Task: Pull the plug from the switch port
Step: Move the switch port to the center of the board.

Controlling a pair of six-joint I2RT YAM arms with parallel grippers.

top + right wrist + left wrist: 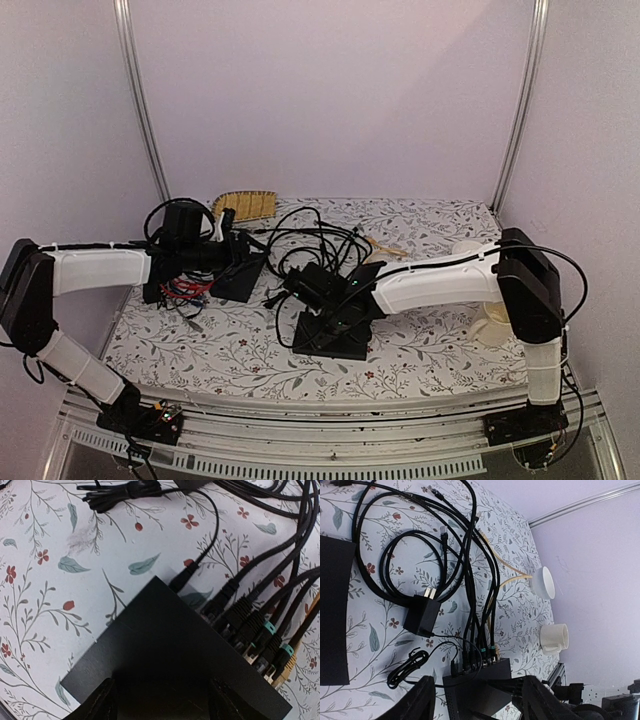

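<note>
Two grippers are hovering, fingers apart and gripping nothing: the right gripper (162,690) is hanging over the one switch (165,645) near the middle of the tabletop (420,350), and the left gripper (480,697) is pointing at it from the left. Several network plugs (250,630) and one thin power lead (186,576) are plugged into it. Two white cups (543,582) are standing by the right edge.

White left arm (100,268) points to 3 o'clock, white right arm (440,282) to 9; black left gripper (480,682) and right gripper (162,685) spread wide.
</note>
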